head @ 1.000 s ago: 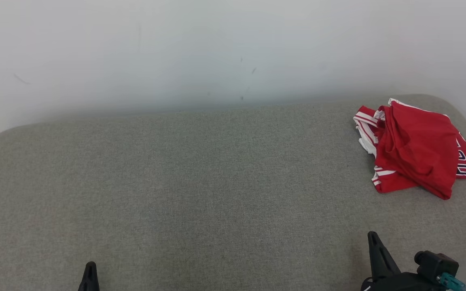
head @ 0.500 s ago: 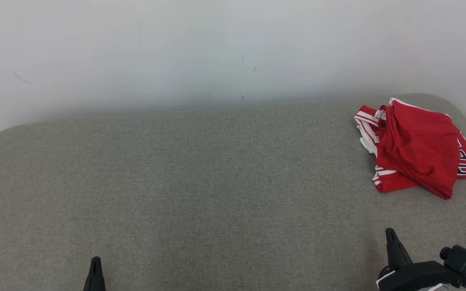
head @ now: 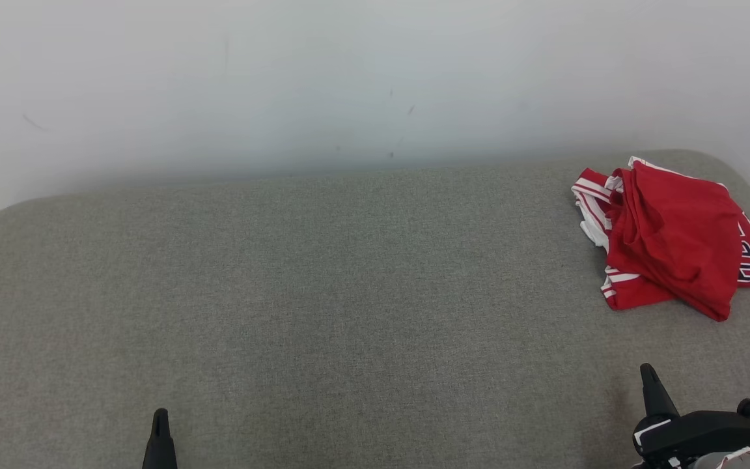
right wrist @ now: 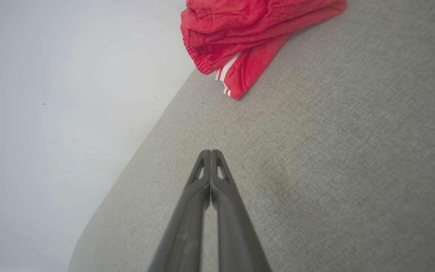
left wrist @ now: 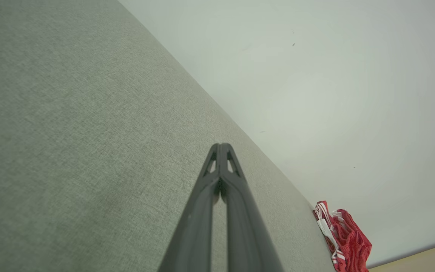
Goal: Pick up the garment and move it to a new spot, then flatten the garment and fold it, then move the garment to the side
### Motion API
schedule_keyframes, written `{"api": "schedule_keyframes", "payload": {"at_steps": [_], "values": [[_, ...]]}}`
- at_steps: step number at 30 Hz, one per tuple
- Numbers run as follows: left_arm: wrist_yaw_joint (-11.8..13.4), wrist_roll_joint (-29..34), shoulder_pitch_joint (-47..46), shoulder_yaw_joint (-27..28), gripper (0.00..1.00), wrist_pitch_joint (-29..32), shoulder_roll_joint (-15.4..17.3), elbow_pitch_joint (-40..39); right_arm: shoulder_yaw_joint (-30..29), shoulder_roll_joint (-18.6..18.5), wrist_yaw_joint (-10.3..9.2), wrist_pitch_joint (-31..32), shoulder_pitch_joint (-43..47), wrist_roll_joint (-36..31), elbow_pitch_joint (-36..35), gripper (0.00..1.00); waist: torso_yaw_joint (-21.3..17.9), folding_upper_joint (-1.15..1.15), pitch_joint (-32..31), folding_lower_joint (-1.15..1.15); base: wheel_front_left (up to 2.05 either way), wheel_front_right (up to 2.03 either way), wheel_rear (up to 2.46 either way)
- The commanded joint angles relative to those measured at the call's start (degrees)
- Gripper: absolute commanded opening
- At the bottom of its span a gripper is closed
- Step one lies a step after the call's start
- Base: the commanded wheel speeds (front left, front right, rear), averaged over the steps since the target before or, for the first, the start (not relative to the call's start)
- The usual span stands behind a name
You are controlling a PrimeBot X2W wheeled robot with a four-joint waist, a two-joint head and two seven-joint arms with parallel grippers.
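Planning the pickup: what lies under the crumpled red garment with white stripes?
The crumpled red garment with white stripes lies on the grey woven fabric surface, near its far right corner. Whether anything sits beneath its folds is covered.

So the bench point(head: 349, 293) is a wide padded thing covered in grey woven fabric, with rounded corners at the far left and far right. Sitting on it is the garment point(head: 671, 238), a red piece with white stripes along the edges and some dark lettering poking out on its right side. It's bunched in a loose, half-folded heap way up by the far right corner, lying flat on the fabric.
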Motion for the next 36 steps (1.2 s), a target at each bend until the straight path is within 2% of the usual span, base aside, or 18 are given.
{"api": "schedule_keyframes", "payload": {"at_steps": [1, 36], "values": [[-0.3, -2.3, -1.4, -0.4, 0.0, -0.3, 0.4, -0.1, -0.9, -0.6, 0.0, 0.8, -1.5, 2.3, -0.2, 0.0, 0.0, 0.0, 0.0, 0.0, 0.0, 0.0, 0.0], [-2.4, -25.0, -4.9, -4.8, 0.0, -0.4, 0.5, 3.8, -10.4, -1.0, 0.01, 11.5, -5.4, 24.0, 3.4, 0.0, 0.3, 0.0, 0.5, 0.0, 0.0, 0.0, 0.0]]}}
